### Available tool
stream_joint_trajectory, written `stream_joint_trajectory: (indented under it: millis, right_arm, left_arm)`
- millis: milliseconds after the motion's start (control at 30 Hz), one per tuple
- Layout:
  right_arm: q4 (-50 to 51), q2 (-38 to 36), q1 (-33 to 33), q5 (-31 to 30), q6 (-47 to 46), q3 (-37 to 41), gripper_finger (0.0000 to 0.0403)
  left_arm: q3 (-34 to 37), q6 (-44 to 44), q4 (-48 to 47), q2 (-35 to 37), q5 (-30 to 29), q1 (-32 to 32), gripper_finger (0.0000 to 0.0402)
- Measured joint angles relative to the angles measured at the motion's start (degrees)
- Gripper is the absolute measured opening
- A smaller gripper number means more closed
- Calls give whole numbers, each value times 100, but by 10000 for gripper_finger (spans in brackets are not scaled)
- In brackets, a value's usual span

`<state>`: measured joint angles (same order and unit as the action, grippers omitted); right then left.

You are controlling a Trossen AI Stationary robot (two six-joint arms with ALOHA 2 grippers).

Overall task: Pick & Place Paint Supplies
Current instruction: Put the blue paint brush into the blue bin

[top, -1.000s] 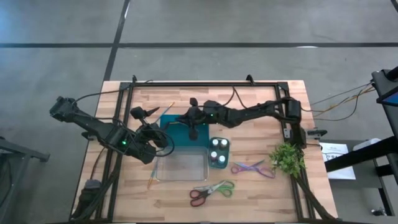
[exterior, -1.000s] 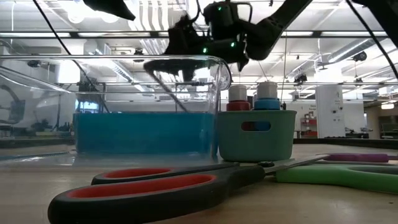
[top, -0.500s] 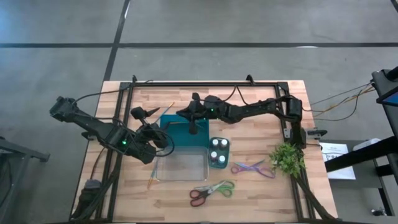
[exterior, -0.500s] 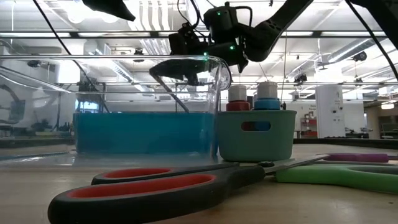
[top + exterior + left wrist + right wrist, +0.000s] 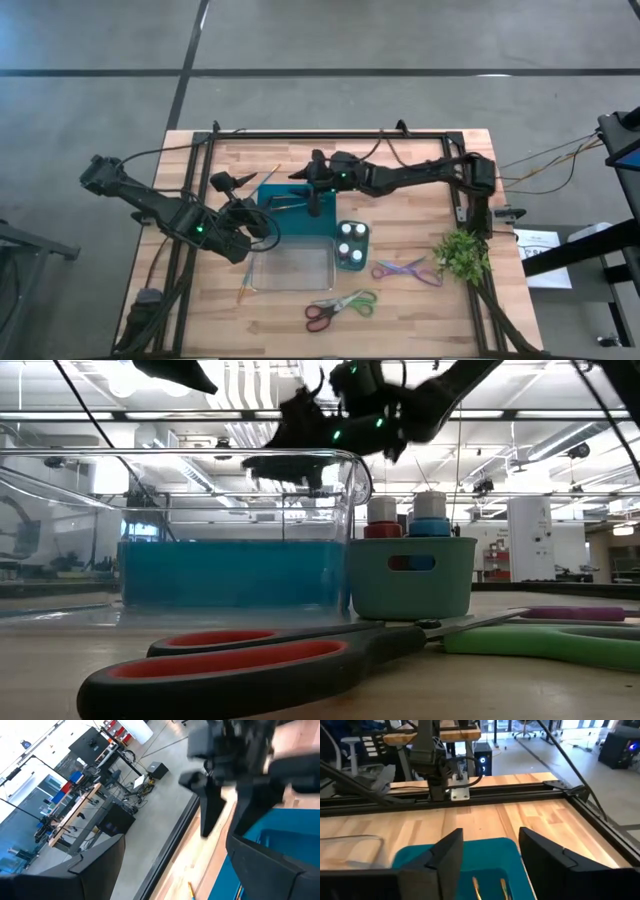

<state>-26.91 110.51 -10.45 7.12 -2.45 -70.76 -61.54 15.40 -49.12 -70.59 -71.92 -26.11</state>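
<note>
Over teal tray [image 5: 285,215], right gripper [image 5: 312,200] jaws now parted, holding nothing; a second ago clenched. Two brushes now lie in tray, so likely dropped off. Left gripper [image 5: 258,222] waits beside tray, jaws wide, holding nothing. Two more brushes [image 5: 268,178] on bench [image 5: 400,250]. Paint bottles [image 5: 350,243] in small tub. Two scissors [image 5: 338,308] near front. Clear box [image 5: 290,267] next to tray, could get bumped.

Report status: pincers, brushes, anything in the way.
Right pincer open over teal tray, empty. Brushes lie in tray. Left pincer open, beside tray. Nothing in the way.
</note>
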Motion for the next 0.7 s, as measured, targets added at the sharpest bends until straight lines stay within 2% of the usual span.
stream_joint_trajectory:
  millis: [133, 200, 267, 433, 567, 700]
  right_arm:
    - [848, -709, 284, 25, 15, 191, 205]
    - [1231, -1065, 558, -176, -5, 355, 205]
    - [1561, -1513, 887, -669, -86, 635, 205]
    - [1552, -2514, 1911, -2270, -612, 1492, 205]
    - [1554, -3070, 2681, -3014, -1306, 2068, 205]
    - [1566, -3369, 3159, -3600, -1710, 2415, 205]
  left_arm:
    - [0, 2, -4, 0, 0, 0, 353]
    - [0, 2, -7, 0, 0, 0, 353]
    - [2, 2, -17, 0, 4, 0, 353]
    - [7, 4, -12, 0, 45, 0, 353]
    - [7, 2, 9, 0, 46, 0, 353]
    - [7, 0, 75, 0, 45, 0, 353]
